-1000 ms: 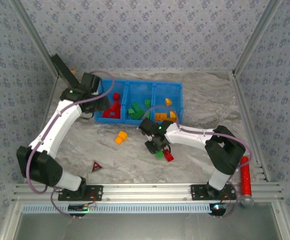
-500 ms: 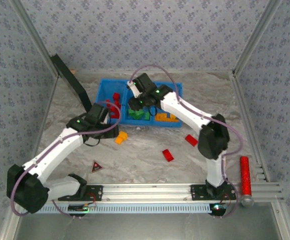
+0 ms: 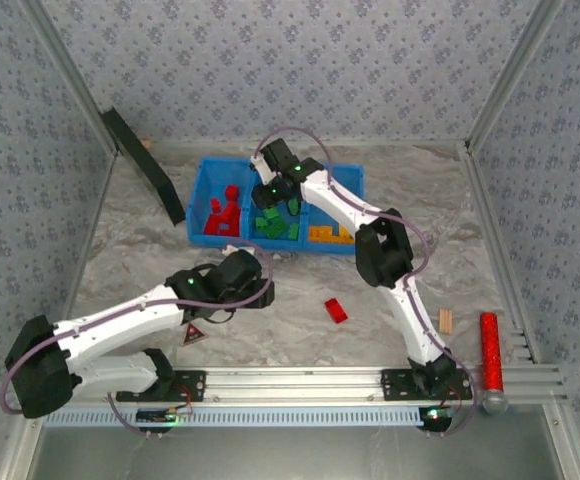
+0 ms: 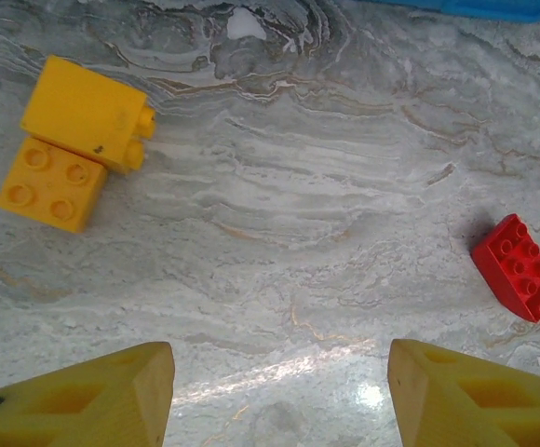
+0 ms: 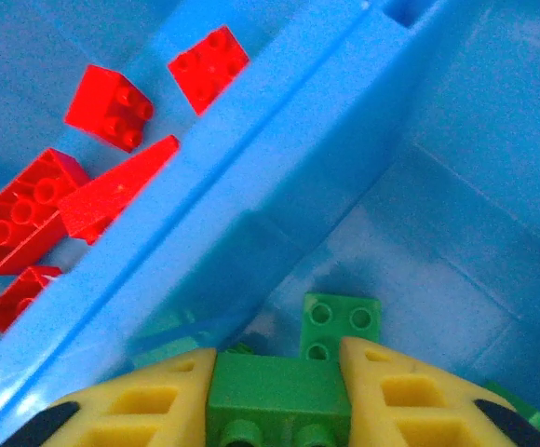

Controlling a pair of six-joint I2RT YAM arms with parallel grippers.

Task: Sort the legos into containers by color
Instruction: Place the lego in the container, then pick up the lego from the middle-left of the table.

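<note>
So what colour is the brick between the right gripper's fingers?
Green. The brick in the right gripper shows best in the right wrist view.

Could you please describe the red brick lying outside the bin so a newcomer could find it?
Start at the blue bin at the back of the marble table, then come toward the arm bases. The red brick lies by itself on the tabletop, just left of the right arm. The other red bricks in sight are inside the bin's left compartment.
</note>
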